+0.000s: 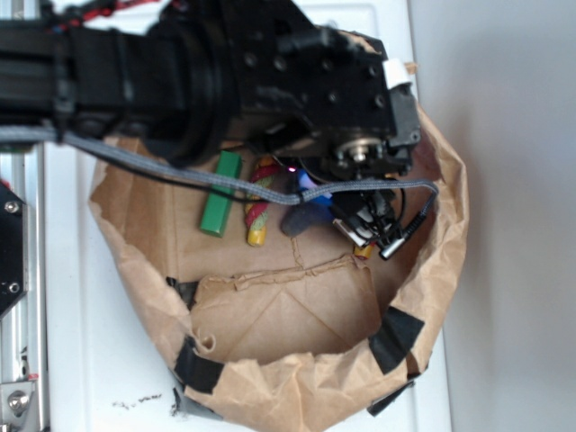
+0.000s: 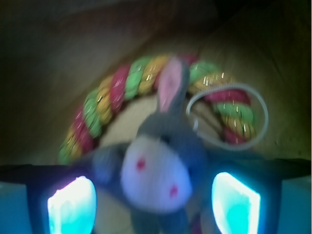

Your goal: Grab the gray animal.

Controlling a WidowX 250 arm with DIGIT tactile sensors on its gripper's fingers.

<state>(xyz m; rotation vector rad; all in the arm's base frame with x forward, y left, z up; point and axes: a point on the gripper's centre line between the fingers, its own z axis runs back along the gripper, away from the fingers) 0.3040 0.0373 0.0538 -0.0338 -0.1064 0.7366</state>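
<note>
Gripper (image 2: 155,204) hung open, lower centre of the wrist view, straddling the gray animal (image 2: 158,165); closing looked next.

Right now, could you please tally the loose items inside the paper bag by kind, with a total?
Gray plush donkey: 1
Red-yellow-green twisted rope arch: 1
Green block: 1
Total: 3

The donkey sits between the open gripper fingers; the white loop seems to be attached to one of the toys, so it is not counted separately.
</note>
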